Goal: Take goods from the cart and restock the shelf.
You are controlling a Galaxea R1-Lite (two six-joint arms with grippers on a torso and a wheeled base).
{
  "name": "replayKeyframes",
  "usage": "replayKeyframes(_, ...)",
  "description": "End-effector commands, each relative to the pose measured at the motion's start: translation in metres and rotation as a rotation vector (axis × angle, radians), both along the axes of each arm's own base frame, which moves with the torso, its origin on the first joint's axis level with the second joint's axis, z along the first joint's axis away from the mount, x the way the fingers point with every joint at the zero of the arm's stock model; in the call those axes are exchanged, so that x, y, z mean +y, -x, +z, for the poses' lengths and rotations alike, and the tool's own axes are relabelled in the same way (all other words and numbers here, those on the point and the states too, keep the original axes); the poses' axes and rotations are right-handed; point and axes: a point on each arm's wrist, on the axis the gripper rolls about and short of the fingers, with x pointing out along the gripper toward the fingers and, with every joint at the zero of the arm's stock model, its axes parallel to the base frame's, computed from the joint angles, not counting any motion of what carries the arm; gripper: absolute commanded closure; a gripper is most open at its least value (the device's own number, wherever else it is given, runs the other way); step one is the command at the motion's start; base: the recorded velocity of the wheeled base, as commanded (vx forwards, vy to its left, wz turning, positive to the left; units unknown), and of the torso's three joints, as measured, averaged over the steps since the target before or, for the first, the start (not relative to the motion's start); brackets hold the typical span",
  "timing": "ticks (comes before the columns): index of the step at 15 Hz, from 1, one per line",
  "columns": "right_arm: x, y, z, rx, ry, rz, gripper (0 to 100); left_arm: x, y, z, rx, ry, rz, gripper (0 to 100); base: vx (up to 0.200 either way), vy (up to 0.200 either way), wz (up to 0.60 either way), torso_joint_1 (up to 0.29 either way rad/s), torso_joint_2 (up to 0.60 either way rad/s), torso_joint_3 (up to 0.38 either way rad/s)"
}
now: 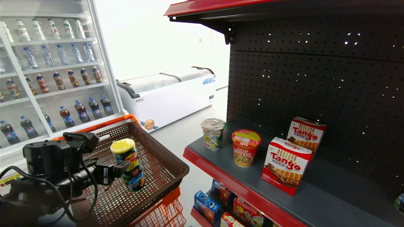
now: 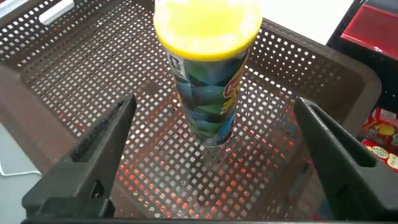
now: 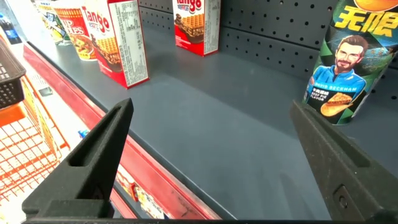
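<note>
Left gripper (image 2: 214, 106) standing wide open, empty, facing can (image 2: 208, 74) in cart (image 2: 305, 56) | advising: centring on mid-body, closing squarely | right gripper (image 3: 211, 107) hanging open, empty

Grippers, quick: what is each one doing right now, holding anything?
Left gripper: open, holding nothing; yellow-lidded blue cylindrical can ahead.
Right gripper: open, holding nothing, over the dark grey shelf.
</note>
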Motion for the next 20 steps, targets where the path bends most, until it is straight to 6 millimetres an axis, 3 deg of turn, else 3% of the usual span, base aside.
replayKeyframes(1,0.0,0.0,0.0,0.001,0.002,0.0,0,0.001,-0.004,-0.038,0.094,-0.002,0.003,0,0.0,0.0,0.0,0.0,0.0,0.0)
replayKeyframes(6,0.0,0.0,0.0,0.001,0.002,0.0,0,0.002,-0.011,-0.058,0.086,-0.005,0.005,0,0.0,0.0,0.0,0.0,0.0,0.0)
replayKeyframes(13,0.0,0.0,0.0,0.001,0.002,0.0,0,0.002,-0.045,-0.087,0.003,-0.031,0.0,0,0.0,0.0,0.0,0.0,0.0,0.0)
replayKeyframes(20,0.0,0.0,0.0,0.001,0.0,0.0,0,-0.001,-0.078,-0.093,-0.098,-0.052,-0.023,0,0.0,0.0,0.0,0.0,0.0,0.0)
